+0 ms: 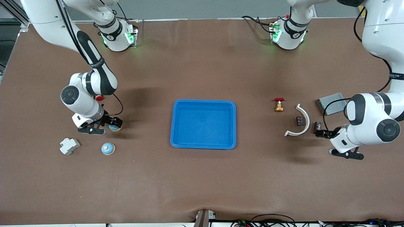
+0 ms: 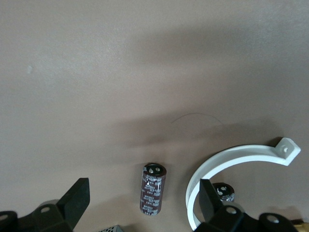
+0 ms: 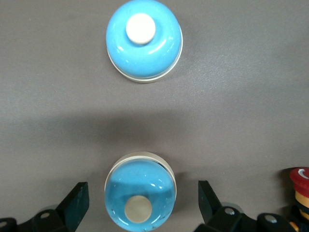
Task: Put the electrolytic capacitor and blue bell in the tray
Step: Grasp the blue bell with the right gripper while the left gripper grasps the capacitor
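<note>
One blue bell [image 3: 141, 202] sits on the table directly under the right gripper [image 3: 140, 205], between its two spread fingers [image 3: 75, 203], which stand clear of the bell on either side and hold nothing. A second blue bell [image 1: 108, 148] rests nearer the front camera, well apart from that gripper, with a small white block-shaped part [image 1: 69, 146] beside it toward the right arm's end of the table. A red knob [image 3: 300, 180] shows just beside the right gripper.

At the left arm's end, one electrolytic capacitor [image 2: 153, 194] lies on its side below the left gripper [image 2: 145, 205], between its wide-open fingers [image 2: 77, 198], untouched. A second capacitor [image 1: 299, 121] lies inside the curve of a white arc-shaped clamp [image 1: 300, 120], closer to the tray. The left gripper grips nothing.

A brass valve with a red handle [image 1: 278, 104] stands farther from the front camera than the clamp. A grey metal box [image 1: 331, 103] lies near the left arm's wrist.

The tray [image 1: 203, 145] sits on the brown table [image 1: 202, 183] midway between the two arms, well apart from both grippers, and its blue floor has nothing in it.
</note>
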`<state>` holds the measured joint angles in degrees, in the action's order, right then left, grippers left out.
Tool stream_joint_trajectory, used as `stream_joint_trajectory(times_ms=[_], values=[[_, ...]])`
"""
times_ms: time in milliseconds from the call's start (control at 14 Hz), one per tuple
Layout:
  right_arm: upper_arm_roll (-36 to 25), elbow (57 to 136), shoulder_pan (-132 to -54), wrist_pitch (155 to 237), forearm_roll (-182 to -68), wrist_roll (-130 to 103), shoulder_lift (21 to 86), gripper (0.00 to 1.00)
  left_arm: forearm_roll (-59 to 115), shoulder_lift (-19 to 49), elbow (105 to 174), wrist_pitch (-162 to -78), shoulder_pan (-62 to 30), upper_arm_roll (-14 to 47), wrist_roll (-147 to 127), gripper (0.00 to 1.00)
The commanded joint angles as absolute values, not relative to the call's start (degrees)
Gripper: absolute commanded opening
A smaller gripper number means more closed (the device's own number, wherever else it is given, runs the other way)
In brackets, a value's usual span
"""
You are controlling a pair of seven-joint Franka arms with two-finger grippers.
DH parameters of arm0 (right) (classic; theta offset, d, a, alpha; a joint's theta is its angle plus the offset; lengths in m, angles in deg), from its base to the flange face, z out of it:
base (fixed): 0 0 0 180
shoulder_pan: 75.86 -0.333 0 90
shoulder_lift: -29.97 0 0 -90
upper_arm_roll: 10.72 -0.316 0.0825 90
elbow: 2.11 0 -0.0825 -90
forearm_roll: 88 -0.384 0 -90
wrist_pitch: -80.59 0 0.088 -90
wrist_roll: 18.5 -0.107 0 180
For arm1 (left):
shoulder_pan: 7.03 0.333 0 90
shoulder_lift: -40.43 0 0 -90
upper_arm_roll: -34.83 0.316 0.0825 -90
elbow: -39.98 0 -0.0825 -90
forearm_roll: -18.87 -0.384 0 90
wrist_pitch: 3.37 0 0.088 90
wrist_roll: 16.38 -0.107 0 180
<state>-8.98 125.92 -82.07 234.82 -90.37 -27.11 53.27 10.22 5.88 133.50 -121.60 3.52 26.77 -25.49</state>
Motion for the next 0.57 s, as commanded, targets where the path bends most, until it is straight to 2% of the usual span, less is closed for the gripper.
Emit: stream_joint_trajectory(times_ms=[0, 500], values=[[-8.96, 125.16, -82.45, 235.19, -91.25, -27.73, 54.23, 1.0, 10.25, 5.63, 134.11, -122.11, 3.78, 26.48, -25.08, 1.0], [-8.96, 124.98, -82.72, 236.07, -91.25, -28.52, 55.37, 1.0, 10.25, 6.24, 138.59, -121.32, 3.78, 26.48, -23.85, 1.0]])
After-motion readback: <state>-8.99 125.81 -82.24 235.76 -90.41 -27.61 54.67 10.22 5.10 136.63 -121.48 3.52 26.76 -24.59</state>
